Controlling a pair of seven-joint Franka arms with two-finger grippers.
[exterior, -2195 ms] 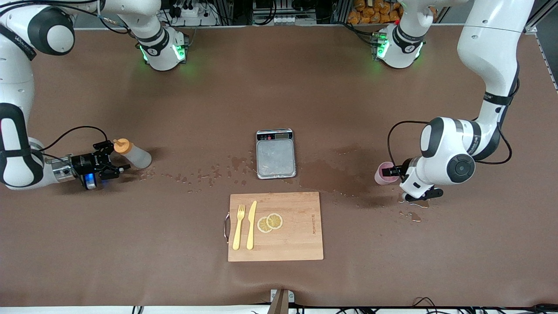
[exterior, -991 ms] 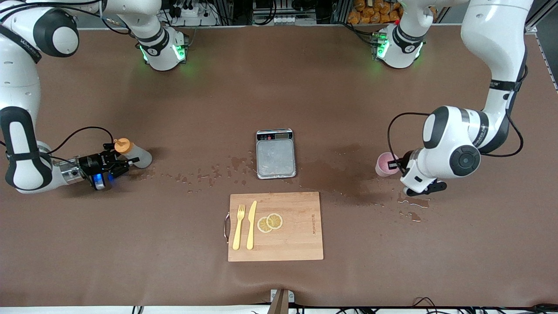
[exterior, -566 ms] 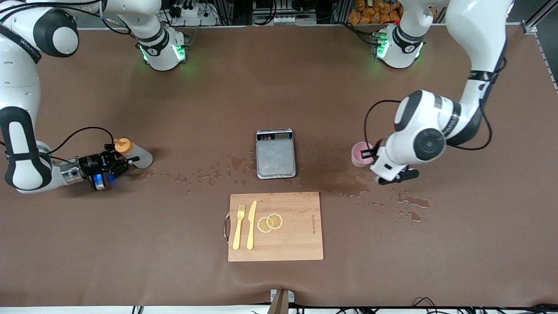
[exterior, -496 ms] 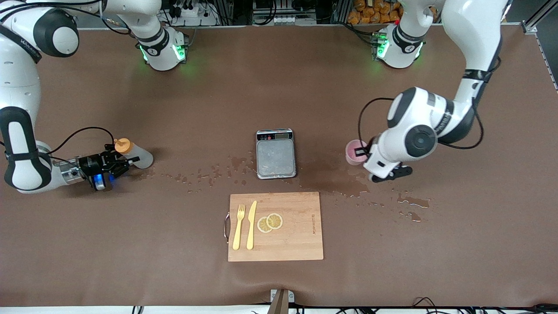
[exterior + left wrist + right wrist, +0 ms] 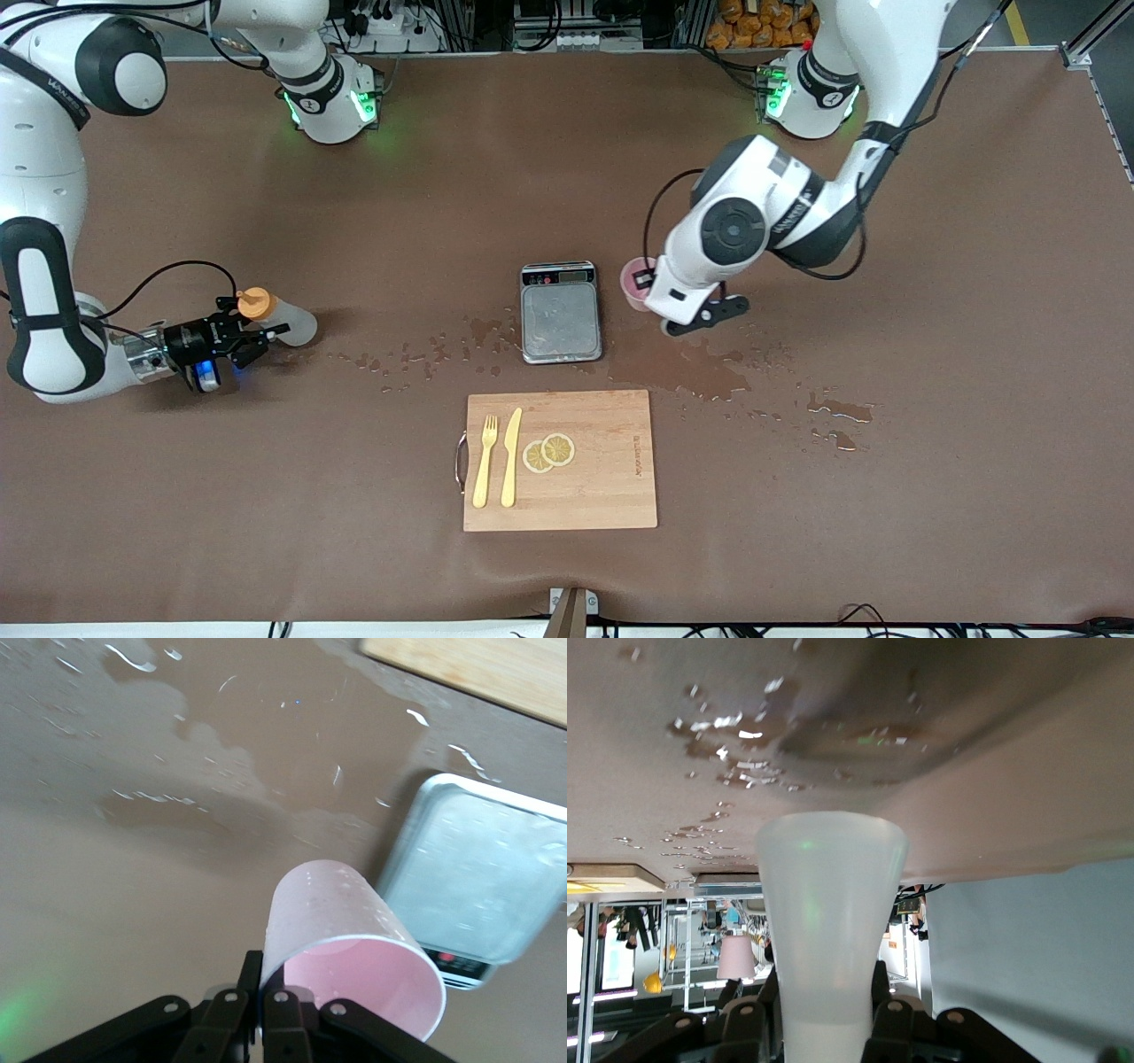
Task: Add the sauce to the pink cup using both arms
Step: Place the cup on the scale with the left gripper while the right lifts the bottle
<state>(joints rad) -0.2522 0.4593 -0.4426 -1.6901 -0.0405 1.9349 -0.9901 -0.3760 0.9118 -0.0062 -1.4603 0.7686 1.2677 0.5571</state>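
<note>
Sauce bottle (image 5: 276, 321) sits clamped in your right gripper (image 5: 241, 332), well toward the right arm's end from the scale (image 5: 560, 311). Your left gripper (image 5: 645, 282) pinches the pink cup (image 5: 634, 283) by its rim, aloft just beside that scale.

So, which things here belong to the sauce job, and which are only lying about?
In the job:
- sauce, held by right gripper
- pink cup, held by left gripper
- scale

Lying about:
- cutting board
- fork
- knife
- lemon slices
</note>
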